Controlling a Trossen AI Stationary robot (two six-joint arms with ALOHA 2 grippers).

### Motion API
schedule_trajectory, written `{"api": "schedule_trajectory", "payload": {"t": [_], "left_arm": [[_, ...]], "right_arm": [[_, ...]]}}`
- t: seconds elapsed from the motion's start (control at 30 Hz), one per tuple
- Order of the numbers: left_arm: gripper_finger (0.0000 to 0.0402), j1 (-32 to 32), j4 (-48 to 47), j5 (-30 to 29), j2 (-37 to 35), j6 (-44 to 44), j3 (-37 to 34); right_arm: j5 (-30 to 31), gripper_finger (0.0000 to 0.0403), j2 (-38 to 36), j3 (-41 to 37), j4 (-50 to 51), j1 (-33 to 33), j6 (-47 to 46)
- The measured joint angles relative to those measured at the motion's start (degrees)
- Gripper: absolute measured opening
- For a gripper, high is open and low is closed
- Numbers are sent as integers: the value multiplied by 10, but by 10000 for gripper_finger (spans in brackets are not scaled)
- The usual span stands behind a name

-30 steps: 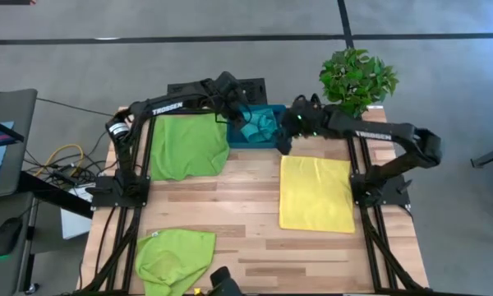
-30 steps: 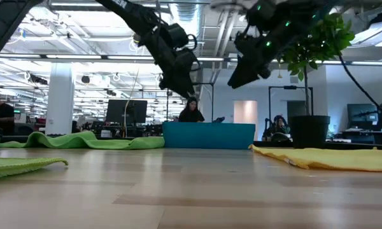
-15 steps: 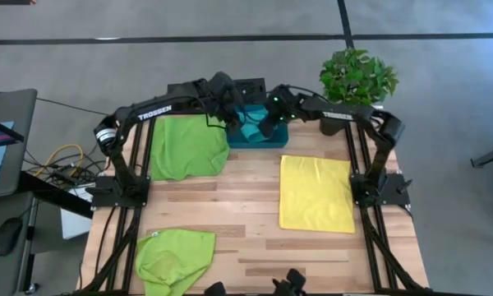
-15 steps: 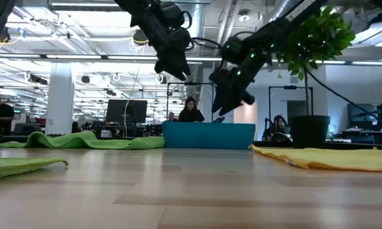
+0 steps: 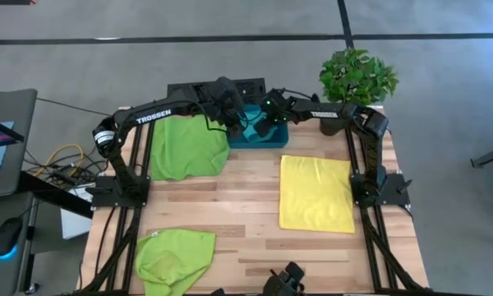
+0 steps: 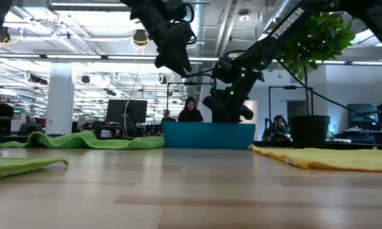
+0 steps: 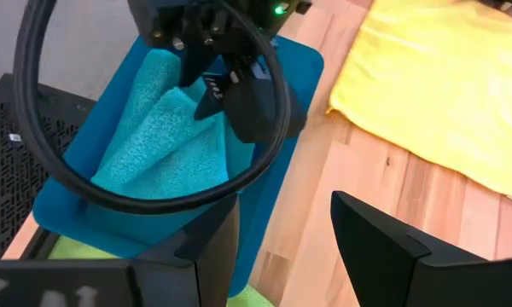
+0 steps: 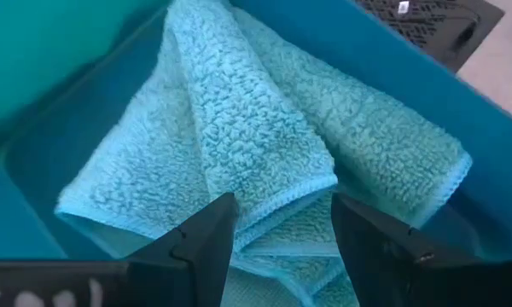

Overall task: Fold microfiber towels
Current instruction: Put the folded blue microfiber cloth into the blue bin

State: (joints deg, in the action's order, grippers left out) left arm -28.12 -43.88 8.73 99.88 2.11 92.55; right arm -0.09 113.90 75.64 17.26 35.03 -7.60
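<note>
Overhead, you are seeing both grippers meeting over the bin [image 5: 259, 136] at the table's back edge, left gripper [image 5: 234, 115] beside right gripper [image 5: 267, 127]. Level, the right one is dipping into it. Your left wrist is showing parted, empty fingers; your right wrist's spread fingers are straddling the crumpled teal towel [image 8: 256, 162], not yet gripping.
</note>
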Motion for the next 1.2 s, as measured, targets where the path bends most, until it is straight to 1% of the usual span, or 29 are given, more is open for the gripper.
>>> {"api": "schedule_trajectory", "payload": {"t": [0.23,0.7,0.8,0.87,0.97,1.1,1.2], "left_arm": [[179,0,0,-1,0,0,0],[179,0,-2,-1,0,11,0],[179,0,-2,-1,0,11,0],[179,0,-2,-1,0,11,0],[179,0,-2,-1,0,11,0],[179,0,-2,-1,0,11,0],[179,0,-2,-1,0,11,0]], "right_arm": [[1,221,-7,1,-33,1,2],[-2,220,7,0,-24,15,-25],[-6,213,7,0,-29,16,-24],[-17,200,7,0,-27,19,-17],[-28,166,7,0,-27,19,-12],[-31,105,7,0,-28,20,-9],[-32,57,7,0,-28,22,11]]}}
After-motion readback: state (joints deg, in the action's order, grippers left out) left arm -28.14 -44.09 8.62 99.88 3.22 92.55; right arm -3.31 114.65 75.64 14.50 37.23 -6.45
